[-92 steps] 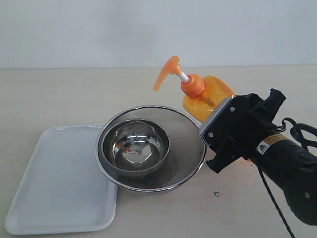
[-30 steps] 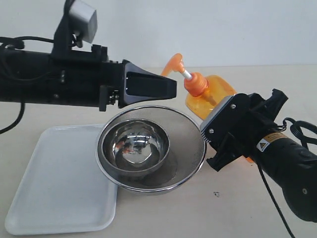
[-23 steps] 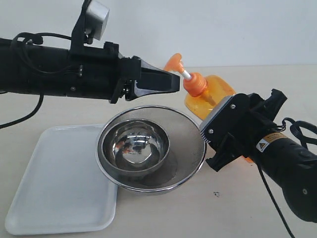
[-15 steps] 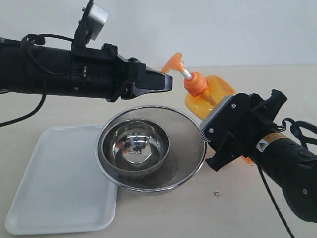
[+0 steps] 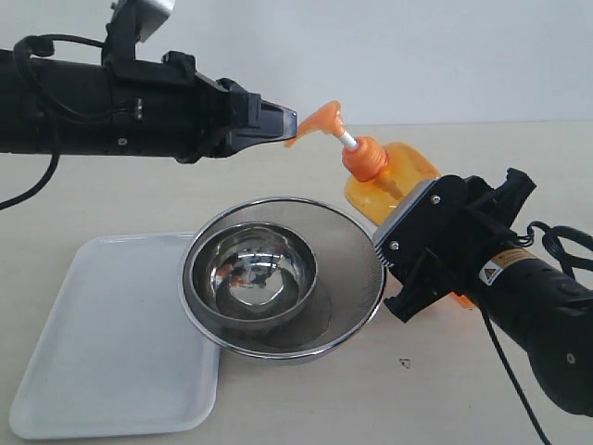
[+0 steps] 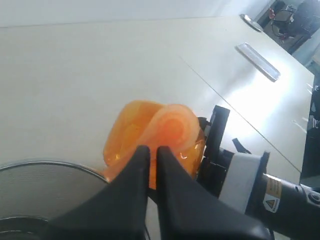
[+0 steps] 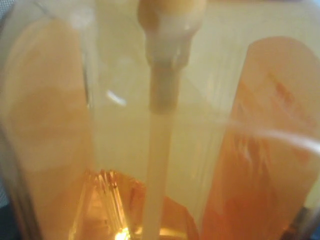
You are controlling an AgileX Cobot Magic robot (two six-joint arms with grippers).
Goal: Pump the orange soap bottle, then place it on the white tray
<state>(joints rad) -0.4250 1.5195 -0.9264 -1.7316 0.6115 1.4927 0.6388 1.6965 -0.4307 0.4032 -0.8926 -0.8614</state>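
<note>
Exterior, right gripper (image 5: 443, 222): clamped on the tilted orange soap bottle (image 5: 394, 181), beside the strainer (image 5: 352, 269) and apart from the white tray (image 5: 93, 371).
Exterior, left gripper (image 5: 283, 123): closed, with its tip at the pump head (image 5: 320, 123).
Left wrist: the closed jaws lie over the pump head.
Right wrist: the bottle fills the view.

This looks like a robotics lab, not a kitchen. A bare beige tabletop (image 5: 93, 199) sits against a blank white wall (image 5: 445, 56). My black, cabled right arm (image 5: 547, 315) carries a warning sticker (image 5: 492, 273). Dark cabled equipment (image 6: 290, 12) stands beyond the tabletop's far corner. The steel strainer, the steel bowl in it and the white tray (image 5: 102, 352) on the tabletop look homely.
</note>
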